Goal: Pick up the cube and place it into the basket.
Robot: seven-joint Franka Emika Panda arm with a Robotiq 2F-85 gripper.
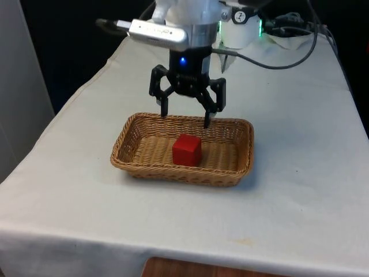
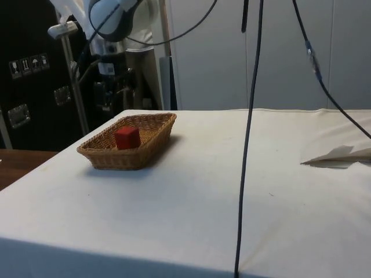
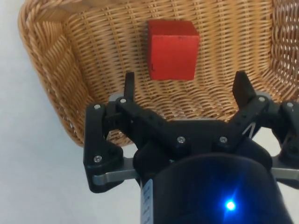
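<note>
White cloth on the counter point(image 1: 300, 190) comes first, then the basket point(image 1: 130, 164) with the cube point(image 1: 187, 150) already resting inside it.

From largest to smallest: the counter is wide and flat, its cloth is soft and has some small wrinkles; the basket is an oblong tray of woven tan wicker, with sloping ribbed walls and a thick braided rim; the claw point(image 1: 185, 115) is of black hard metal or plastic, its two fingers are spread apart and hold nothing, and it hangs above the far side of the basket; the cube is red, with smooth matte faces and sharp edges, and it sits on the basket floor near the middle. I judge that the placing step is finished, so the next move only calls for lifting the claw straight away without catching the rim.
</note>
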